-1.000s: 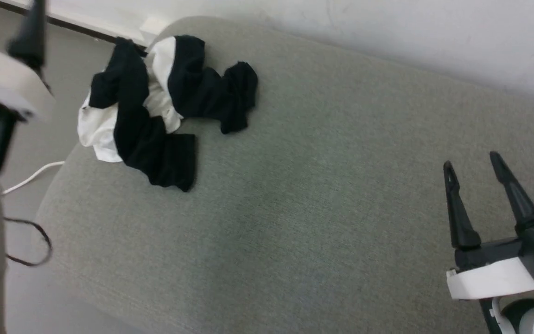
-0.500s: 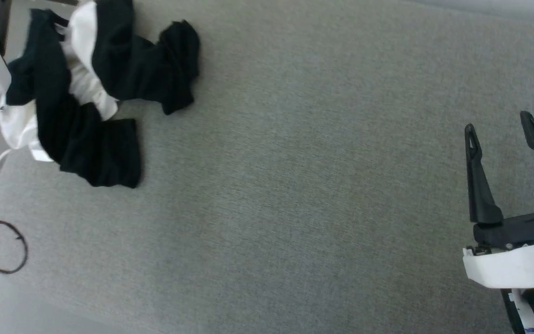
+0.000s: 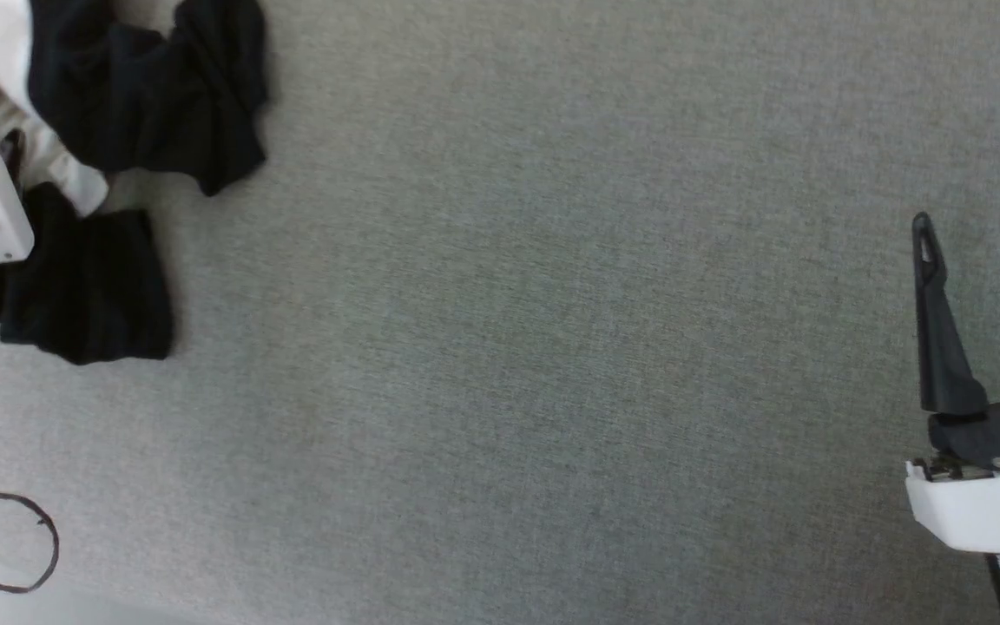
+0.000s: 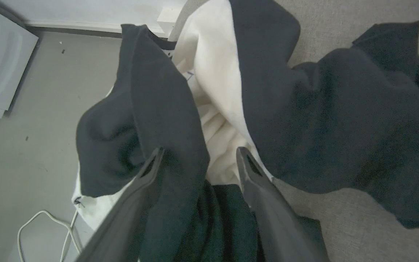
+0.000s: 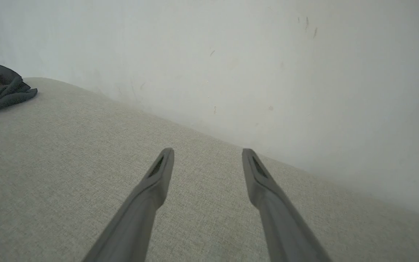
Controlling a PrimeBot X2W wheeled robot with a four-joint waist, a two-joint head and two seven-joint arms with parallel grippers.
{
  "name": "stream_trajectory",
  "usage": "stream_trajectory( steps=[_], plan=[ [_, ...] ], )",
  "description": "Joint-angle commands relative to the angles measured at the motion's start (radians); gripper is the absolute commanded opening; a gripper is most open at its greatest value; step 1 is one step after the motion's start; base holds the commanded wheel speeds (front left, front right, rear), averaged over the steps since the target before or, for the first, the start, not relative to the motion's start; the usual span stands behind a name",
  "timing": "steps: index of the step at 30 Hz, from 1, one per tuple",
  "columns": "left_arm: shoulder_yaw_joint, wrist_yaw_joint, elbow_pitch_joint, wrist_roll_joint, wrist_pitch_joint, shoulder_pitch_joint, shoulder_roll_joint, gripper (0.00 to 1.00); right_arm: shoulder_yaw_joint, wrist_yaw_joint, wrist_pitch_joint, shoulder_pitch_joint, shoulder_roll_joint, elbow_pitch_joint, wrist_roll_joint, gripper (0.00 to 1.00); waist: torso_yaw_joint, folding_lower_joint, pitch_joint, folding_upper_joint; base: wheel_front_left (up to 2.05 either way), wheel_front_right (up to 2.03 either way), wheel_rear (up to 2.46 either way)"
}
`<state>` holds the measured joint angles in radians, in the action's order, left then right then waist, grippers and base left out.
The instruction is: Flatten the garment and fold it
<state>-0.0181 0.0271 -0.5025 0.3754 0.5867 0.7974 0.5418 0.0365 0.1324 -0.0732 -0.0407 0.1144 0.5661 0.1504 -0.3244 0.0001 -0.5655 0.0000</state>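
At the left of the table (image 3: 552,365), your raglan shirt (image 4: 340,120) lies crumpled, unflattened, unfolded; left gripper (image 4: 199,154) and right gripper (image 5: 207,154) have jaws released.

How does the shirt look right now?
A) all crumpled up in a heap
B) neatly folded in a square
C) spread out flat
A: the garment lies bunched up on the grey fabric surface, its black and white parts twisted over one another.
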Motion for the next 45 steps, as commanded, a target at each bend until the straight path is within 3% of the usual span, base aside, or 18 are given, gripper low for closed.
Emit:
stream_trajectory(
  steps=[1,7,8,9,17,28,36,45],
  plan=[
    [-0.001,-0.009,-0.007,-0.004,-0.008,-0.014,0.001,1.0,0.005,-0.002,-0.005,-0.005,0.006,0.01,0.006,1.0,0.013,-0.0001,-0.025,0.0,0.0,0.0,0.0],
    [-0.009,-0.03,-0.049,-0.007,-0.033,-0.025,-0.016,1.0,0.02,-0.002,-0.027,-0.003,0.033,0.036,-0.004,1.0,0.007,-0.0001,-0.042,0.0,0.0,0.0,0.0],
    [-0.012,-0.029,-0.054,-0.01,-0.042,-0.027,-0.015,0.3,0.021,-0.002,-0.03,-0.003,0.036,0.039,-0.005,1.0,0.007,-0.0001,-0.042,0.0,0.0,0.0,0.0],
    [-0.013,-0.027,-0.062,-0.01,-0.05,-0.029,-0.015,0.0,0.02,-0.002,-0.033,-0.003,0.038,0.042,-0.007,1.0,0.007,-0.0001,-0.042,0.0,0.0,0.0,0.0],
    [0.004,-0.034,-0.108,0.005,-0.15,-0.025,-0.025,0.0,0.017,-0.002,-0.045,-0.011,0.05,0.051,-0.012,1.0,-0.002,-0.0001,-0.027,0.0,0.0,0.0,0.0],
    [0.036,-0.004,-0.047,0.023,-0.284,0.087,0.024,0.0,0.006,-0.002,0.014,-0.023,0.01,-0.023,-0.034,1.0,0.002,-0.0001,0.104,0.0,0.0,0.0,0.0],
    [-0.012,0.027,0.104,0.01,-0.256,0.238,0.034,0.0,0.014,-0.002,0.083,-0.001,-0.04,-0.097,-0.052,1.0,0.004,-0.0001,0.216,0.0,0.0,0.0,0.0],
    [-0.092,0.025,0.276,0.01,-0.194,0.465,-0.05,0.0,0.017,-0.002,0.174,0.033,-0.063,-0.196,-0.113,1.0,0.067,-0.0001,0.372,0.0,0.0,0.0,0.0]
  ],
)
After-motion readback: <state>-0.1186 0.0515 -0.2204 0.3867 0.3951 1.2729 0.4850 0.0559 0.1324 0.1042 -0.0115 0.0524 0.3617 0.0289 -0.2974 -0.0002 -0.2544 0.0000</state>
